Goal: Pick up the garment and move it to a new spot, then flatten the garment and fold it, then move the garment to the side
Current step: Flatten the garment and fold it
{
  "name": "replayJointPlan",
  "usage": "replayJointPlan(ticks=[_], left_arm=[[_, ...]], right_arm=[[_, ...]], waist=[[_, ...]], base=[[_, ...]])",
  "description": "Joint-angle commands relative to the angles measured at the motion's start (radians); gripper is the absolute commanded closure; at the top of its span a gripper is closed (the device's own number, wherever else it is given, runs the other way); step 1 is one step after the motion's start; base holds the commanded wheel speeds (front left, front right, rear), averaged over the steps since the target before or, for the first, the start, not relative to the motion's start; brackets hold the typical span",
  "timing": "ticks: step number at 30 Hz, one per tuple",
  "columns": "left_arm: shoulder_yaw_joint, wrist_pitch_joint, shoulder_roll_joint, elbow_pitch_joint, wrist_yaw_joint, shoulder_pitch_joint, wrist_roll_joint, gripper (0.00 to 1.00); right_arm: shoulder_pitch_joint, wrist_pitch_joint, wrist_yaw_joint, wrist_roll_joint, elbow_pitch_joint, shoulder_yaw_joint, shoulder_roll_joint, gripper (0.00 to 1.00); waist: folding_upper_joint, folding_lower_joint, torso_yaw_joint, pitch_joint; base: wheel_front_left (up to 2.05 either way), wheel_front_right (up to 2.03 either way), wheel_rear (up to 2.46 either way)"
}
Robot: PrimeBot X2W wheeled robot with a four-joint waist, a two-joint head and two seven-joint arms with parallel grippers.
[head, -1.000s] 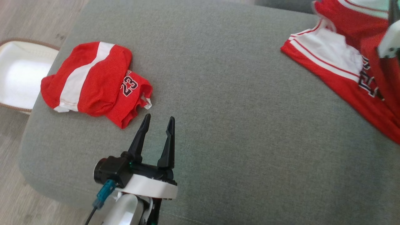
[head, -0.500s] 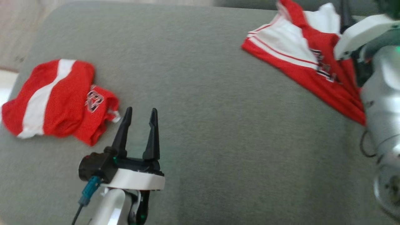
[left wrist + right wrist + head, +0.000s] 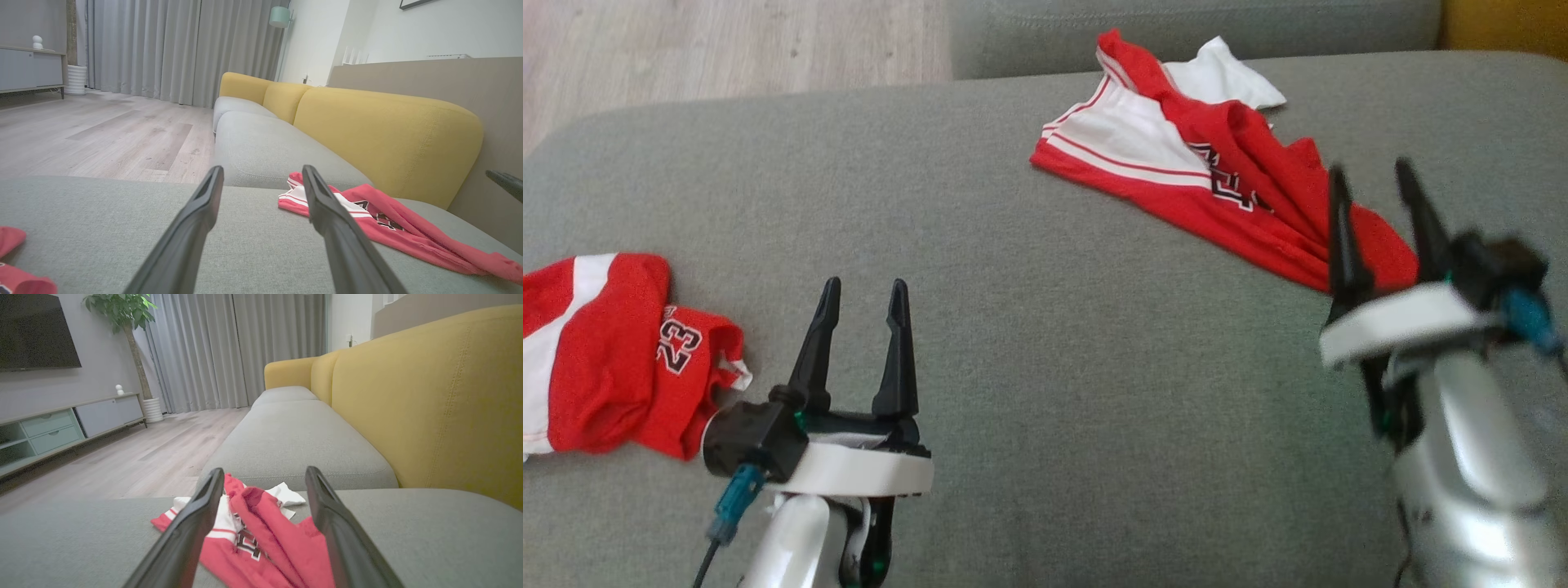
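Garment (image 3: 1233, 188) crumpled just beyond right claw (image 3: 1370, 168), perhaps touching, claw spread wide, holding nothing

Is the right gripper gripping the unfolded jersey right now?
No, the right gripper has its fingers spread wide apart, and the unfolded jersey lies loose on the grey cushion.

Quick count: two red-and-white jerseys on one gray sofa (image 3: 1054, 367), the folded jersey (image 3: 605, 351) and the rumpled jersey (image 3: 1201, 180). Two pincers too, the left pincer (image 3: 865, 283) and the right pincer (image 3: 1370, 168). Further back I get three yellow back cushions (image 3: 388, 134), one potted plant (image 3: 122, 310) and one TV (image 3: 36, 330).
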State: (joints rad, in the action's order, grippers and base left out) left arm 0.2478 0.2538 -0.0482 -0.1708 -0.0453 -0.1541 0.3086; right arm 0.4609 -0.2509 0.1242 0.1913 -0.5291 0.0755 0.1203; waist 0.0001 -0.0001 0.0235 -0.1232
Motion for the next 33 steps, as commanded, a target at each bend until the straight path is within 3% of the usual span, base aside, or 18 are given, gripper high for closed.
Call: replayJointPlan(ticks=[1, 6, 14, 25, 33], left_arm=[[-0.039, 0.008, -0.002, 0.035, -0.006, -0.013, -0.002, 0.00], [-0.043, 0.008, -0.002, 0.030, -0.012, 0.017, 0.006, 0.00], [-0.038, 0.008, -0.002, 0.019, -0.021, 0.037, -0.006, 0.00], [0.000, 0.008, -0.002, 0.026, -0.020, 0.003, -0.003, 0.00], [0.048, 0.008, -0.002, 0.022, -0.015, -0.037, 0.019, 0.00]], right_arm=[[-0.015, -0.011, 0.007, 0.003, 0.069, 0.017, -0.026, 0.00], [-0.214, -0.011, 0.007, 0.005, 0.203, -0.036, -0.063, 0.00], [-0.328, -0.011, 0.007, 0.035, 0.237, 0.003, -0.070, 0.00], [-0.218, -0.011, 0.007, 0.010, 0.211, -0.006, -0.070, 0.00], [-0.009, 0.097, 0.007, 0.079, 0.057, 0.027, -0.067, 0.00]], waist=[[-0.0001, 0.0001, -0.008, 0.011], [-0.0001, 0.0001, -0.014, 0.032], [-0.0001, 0.0001, -0.017, 0.042], [-0.0001, 0.0001, 0.051, -0.026], [-0.0001, 0.0001, 0.154, -0.111]], base=[[0.00, 0.00, 0.00], [0.00, 0.00, 0.00], [0.00, 0.00, 0.00], [0.00, 0.00, 0.00], [0.00, 0.00, 0.00]])
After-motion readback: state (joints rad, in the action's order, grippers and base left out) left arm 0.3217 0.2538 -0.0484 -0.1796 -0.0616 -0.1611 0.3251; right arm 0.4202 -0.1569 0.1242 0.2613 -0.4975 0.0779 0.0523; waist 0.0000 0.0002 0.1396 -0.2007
